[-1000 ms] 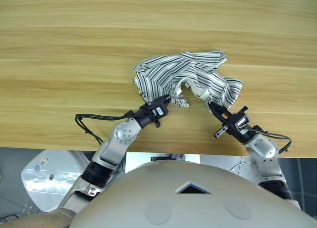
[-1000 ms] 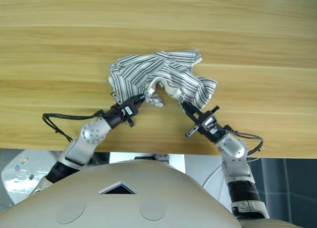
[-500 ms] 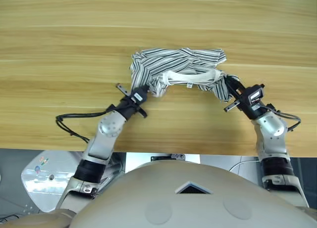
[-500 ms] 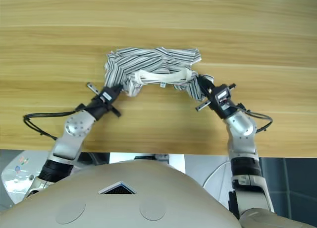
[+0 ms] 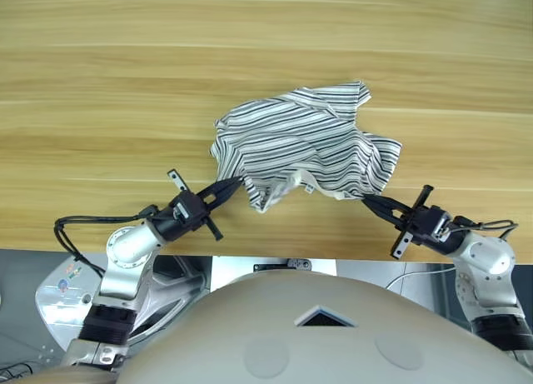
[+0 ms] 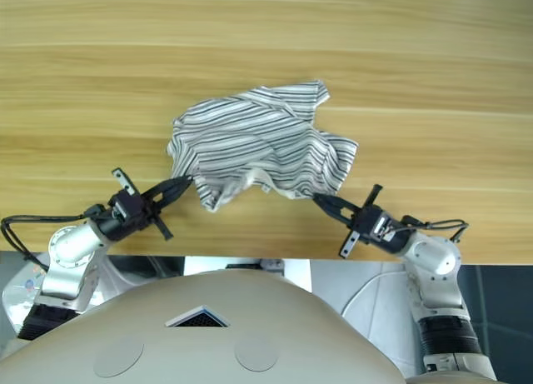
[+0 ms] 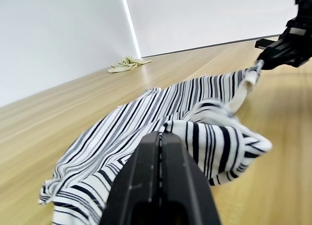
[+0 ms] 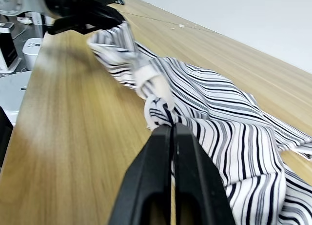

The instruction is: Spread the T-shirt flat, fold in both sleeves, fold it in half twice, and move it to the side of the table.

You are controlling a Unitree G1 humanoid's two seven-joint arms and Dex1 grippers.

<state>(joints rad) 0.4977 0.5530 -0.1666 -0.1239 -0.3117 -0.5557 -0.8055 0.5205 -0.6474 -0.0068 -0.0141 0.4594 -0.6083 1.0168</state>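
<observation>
Since half a second ago both arms have drawn back toward the robot. The cloth that was bunched up between them has come along and now lies flatter.

The light wooden surface [image 5: 125, 84] runs across the whole scene, its planks lying side to side. The black-and-white striped T-shirt [image 5: 304, 142] lies on it about midway across and closer to the near edge than to the far one. It is rumpled rather than flat, with folds running through it and one corner sticking out on the far side. A cream neckband [image 5: 293, 182] shows along its near edge, curled under.

The left pincer [image 5: 233, 183] sits low near the front edge, its fingers clamped tight on the near-left corner of the shirt. The left wrist view shows striped fabric bunched right at the closed tips [image 7: 160, 135].

The right pincer [image 5: 368, 201] is likewise low near the front edge and pinched closed on the near-right edge of the shirt. In the right wrist view a knot of hem is gripped at its tips [image 8: 171, 128]. The two pincers are well apart, with the shirt's near edge between them.

A pale crumpled scrap [image 7: 127, 63] lies far off on the surface, near the wall.
</observation>
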